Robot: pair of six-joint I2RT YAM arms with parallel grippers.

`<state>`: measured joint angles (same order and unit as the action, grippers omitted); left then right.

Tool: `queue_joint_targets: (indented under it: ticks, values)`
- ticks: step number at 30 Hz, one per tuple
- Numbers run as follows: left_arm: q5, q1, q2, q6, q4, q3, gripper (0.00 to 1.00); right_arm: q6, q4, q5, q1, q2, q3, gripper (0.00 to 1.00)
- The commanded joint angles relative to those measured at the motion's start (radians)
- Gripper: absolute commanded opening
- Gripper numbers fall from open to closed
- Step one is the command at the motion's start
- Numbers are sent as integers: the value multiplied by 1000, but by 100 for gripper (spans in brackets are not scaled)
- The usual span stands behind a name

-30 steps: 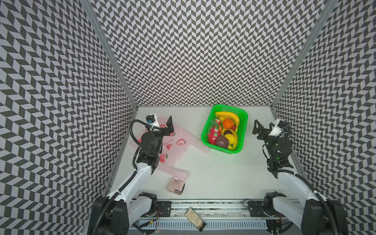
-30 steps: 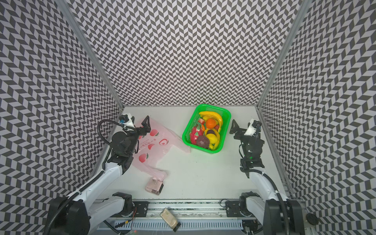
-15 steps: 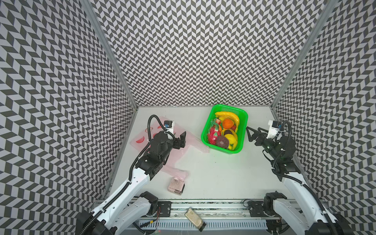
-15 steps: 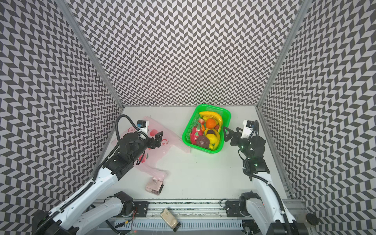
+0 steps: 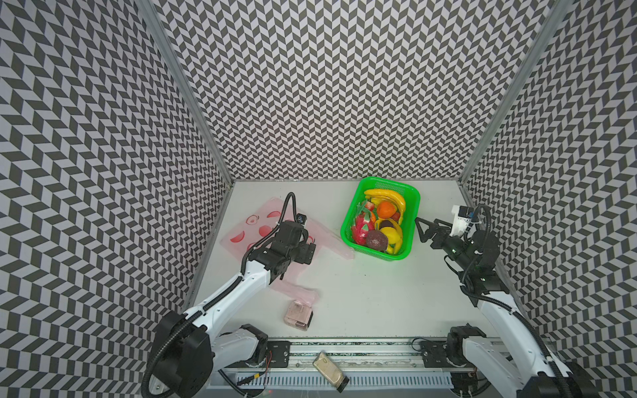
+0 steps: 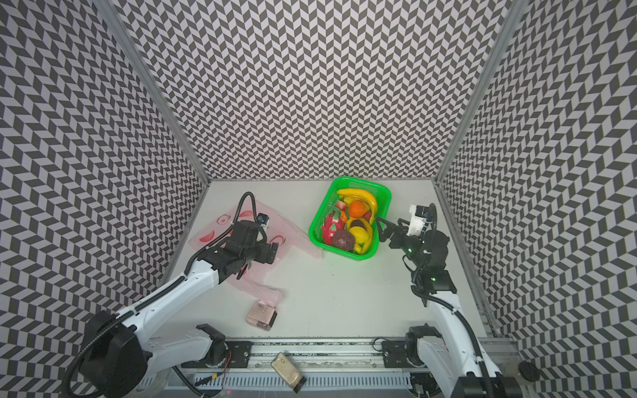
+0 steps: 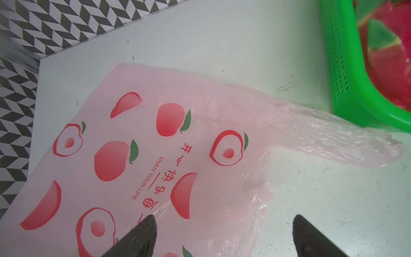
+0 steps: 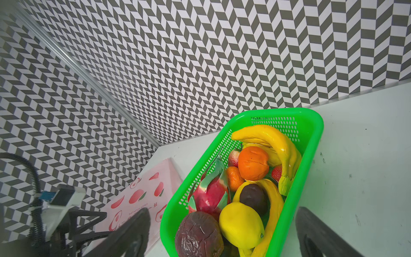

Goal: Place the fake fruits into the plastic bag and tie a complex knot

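Directly under left tool: plastic bag

White table, plastic bag lying flat, green basket, small pinkish box

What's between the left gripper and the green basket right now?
One handle loop of the plastic bag, flat on the table, ending beside the green basket; nothing else. The left wrist view shows it.

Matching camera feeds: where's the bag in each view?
Top view: bag left of the basket.
Top view: bag again left of the basket.
Left wrist: bag fills the middle, basket at the edge.
Right wrist: bag beside the basket.
Shared landmark: the basket.
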<state>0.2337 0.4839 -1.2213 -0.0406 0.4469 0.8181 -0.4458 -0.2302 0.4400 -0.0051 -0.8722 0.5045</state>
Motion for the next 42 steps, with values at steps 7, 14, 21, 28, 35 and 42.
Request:
queue_joint_targets:
  ticks: [7, 14, 21, 28, 35, 42]
  values:
    - [-14, 21, -126, 59, 65, 61, 98, 17, -32, 14, -1, 2, -30, 99]
    - [19, 35, -155, 94, 84, 64, 99, 28, -32, 11, -2, -1, -40, 99]
    - [154, 36, -181, 211, 152, 112, 99, 36, -34, 10, -1, -12, -43, 99]
    - [94, 42, -221, 224, 203, 115, 99, 35, -43, 15, 0, -30, -48, 99]
    - [50, 43, -278, 241, 232, 124, 98, 50, -38, 24, -1, -28, -37, 99]
    - [96, 41, -335, 221, 235, 128, 97, 56, -38, 24, -1, -28, -36, 99]
